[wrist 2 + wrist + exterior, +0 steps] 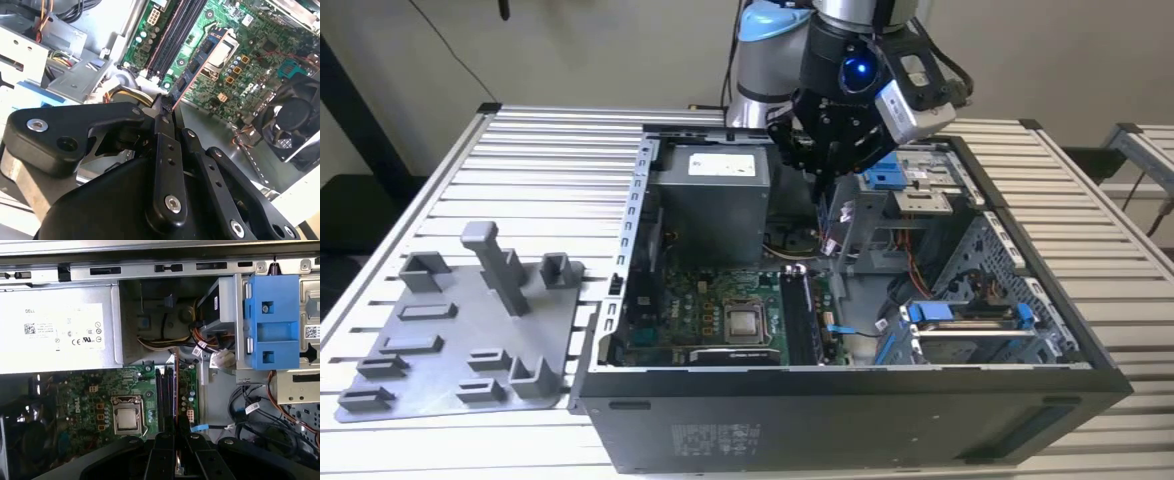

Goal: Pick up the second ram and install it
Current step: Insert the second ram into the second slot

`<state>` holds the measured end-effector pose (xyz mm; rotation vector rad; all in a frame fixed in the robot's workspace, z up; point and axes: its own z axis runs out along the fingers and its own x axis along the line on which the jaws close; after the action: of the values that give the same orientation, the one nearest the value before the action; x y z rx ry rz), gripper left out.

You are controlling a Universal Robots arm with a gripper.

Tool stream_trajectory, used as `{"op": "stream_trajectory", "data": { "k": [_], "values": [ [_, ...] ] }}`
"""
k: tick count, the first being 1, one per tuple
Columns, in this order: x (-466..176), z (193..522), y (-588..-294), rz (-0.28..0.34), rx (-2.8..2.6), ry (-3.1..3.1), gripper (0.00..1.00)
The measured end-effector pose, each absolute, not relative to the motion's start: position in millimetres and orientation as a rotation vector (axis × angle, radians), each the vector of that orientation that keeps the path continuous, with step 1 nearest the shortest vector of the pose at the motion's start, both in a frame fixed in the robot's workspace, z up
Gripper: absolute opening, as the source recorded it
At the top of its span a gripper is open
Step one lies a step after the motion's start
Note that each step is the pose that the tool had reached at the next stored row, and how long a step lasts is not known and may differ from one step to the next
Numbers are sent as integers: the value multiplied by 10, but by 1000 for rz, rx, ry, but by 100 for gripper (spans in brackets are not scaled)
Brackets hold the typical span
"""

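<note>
My gripper (822,168) hangs over the open computer case (854,390), above the back part of the motherboard. It is shut on the second ram (192,75), a thin dark board seen edge-on that sticks out from between the fingers (161,120) toward the board. In the first wrist view the ram (176,390) shows as a narrow line above the long black memory slots (165,400), and the gripper (176,440) sits at the picture's edge. The slots (798,312) lie well below the gripper, beside the processor socket (747,322). The ram is held in the air, clear of the slots.
A grey power supply (714,195) stands at the exterior view's left of the gripper. Drive cages with blue brackets (961,315) and loose cables (200,347) crowd the other side. A fan (295,120) sits at the motherboard's edge. The grey holder plate (454,335) lies outside the case.
</note>
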<state>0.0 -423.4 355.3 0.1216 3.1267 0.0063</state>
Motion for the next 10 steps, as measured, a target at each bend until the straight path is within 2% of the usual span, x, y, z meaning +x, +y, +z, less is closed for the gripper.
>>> {"op": "stream_trajectory", "data": {
  "k": [10],
  "values": [
    [4,3393,-4318,9,32,3130,14]
  ]
}}
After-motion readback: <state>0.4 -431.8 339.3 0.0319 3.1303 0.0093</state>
